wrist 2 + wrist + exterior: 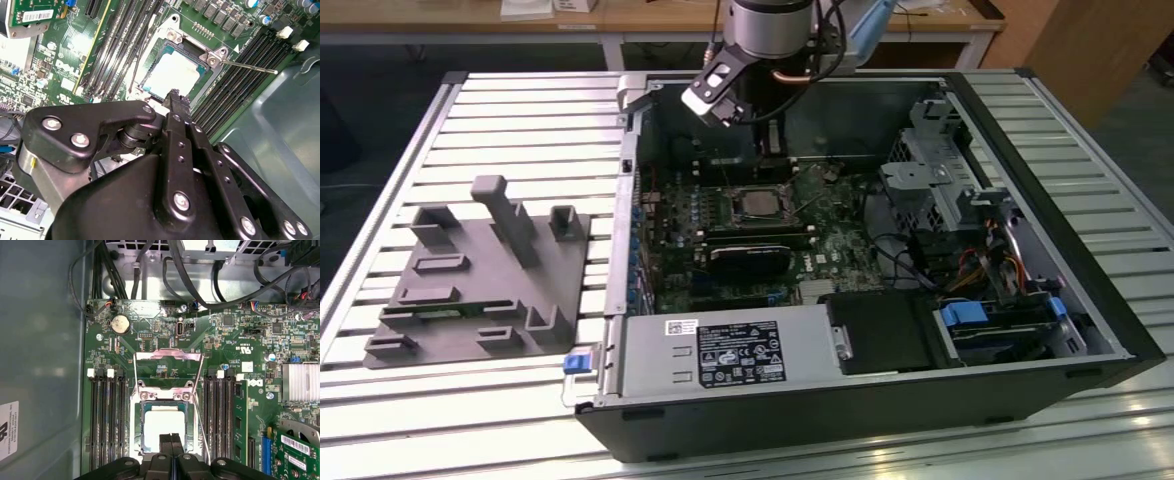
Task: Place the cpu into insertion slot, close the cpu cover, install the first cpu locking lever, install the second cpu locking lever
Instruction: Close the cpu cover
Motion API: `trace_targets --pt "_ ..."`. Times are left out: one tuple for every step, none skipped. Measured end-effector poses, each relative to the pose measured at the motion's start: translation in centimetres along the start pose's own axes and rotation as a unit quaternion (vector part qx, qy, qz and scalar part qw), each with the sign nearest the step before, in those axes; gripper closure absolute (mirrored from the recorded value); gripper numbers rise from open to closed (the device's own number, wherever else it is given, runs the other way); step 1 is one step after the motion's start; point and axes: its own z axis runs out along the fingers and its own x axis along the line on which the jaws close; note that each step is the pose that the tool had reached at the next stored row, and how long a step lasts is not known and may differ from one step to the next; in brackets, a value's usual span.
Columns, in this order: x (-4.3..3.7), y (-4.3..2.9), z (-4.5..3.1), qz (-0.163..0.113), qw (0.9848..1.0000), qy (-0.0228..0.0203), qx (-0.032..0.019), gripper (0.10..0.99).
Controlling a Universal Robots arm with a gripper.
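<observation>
One step looks done; cpu cover (142,427) stands open, raised off the insertion slot (131,436); your gripper (171,436), fingers together, wants to close it.

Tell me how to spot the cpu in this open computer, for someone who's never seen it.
Look inside the open black computer case at the green circuit board. Between two banks of long black memory slots stands the open, silvery cpu cover. The cpu is the flat, pale metal square in the insertion slot by it, unlike the ribbed slots beside it.
</observation>
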Motion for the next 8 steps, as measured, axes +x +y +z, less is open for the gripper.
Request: trace_targets --pt "0.0 0.0 -0.09 0.0 1.0 0.0001 -0.0001 0.98" --pt "0.0 0.01 -0.21 0.0 1.0 0.0002 -0.0001 0.98" --pt "0.0 0.02 -0.37 0.0 1.0 0.0002 -0.0001 0.98" --pt "-0.01 0.03 -0.55 0.0 1.0 0.0003 -0.0002 0.98" --pt "-0.01 0.04 -0.74 0.0 1.0 0.0003 -0.0002 0.98" --pt "-0.01 0.05 -0.93 0.0 1.0 0.0002 -0.0002 0.98" --pt "-0.02 0.06 -1.13 0.0 1.0 0.0002 -0.0001 0.98" --pt "-0.02 0.07 -1.31 0.0 1.0 0.0002 -0.0002 0.98"
